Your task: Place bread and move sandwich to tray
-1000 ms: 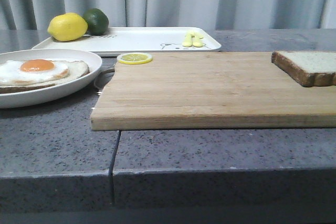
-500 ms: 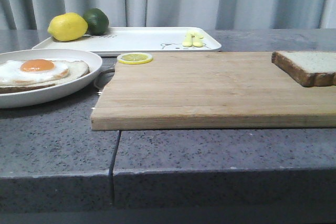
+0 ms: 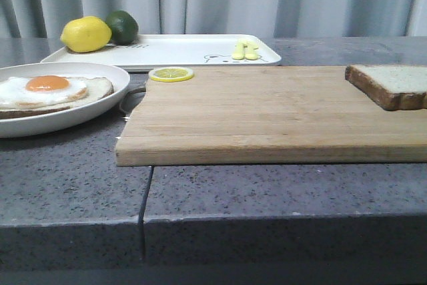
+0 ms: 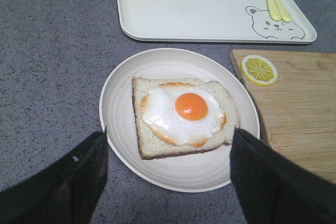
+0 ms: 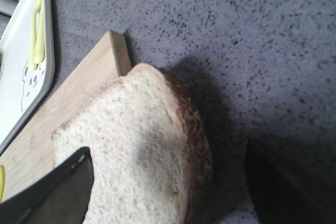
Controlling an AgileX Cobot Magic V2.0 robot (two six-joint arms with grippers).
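The sandwich, a bread slice with a fried egg [image 3: 47,88] [image 4: 182,115], lies on a round white plate [image 3: 100,106] [image 4: 118,124] at the left. The thick bread slice [image 3: 393,85] [image 5: 131,156] lies on the wooden board's far right end. The white tray [image 3: 180,50] [image 4: 210,9] with a bear drawing stands at the back. My left gripper [image 4: 168,182] hovers partly open above the plate's near rim. My right gripper [image 5: 173,182] hovers open just above the bread, one finger over the slice, the other beyond its crust. Neither gripper shows in the front view.
A large wooden board [image 3: 267,115] fills the middle. A lemon slice [image 3: 171,73] lies on its back left corner. A lemon [image 3: 85,34] and a lime [image 3: 122,26] sit at the tray's left end, and yellow forks [image 3: 244,50] at its right end.
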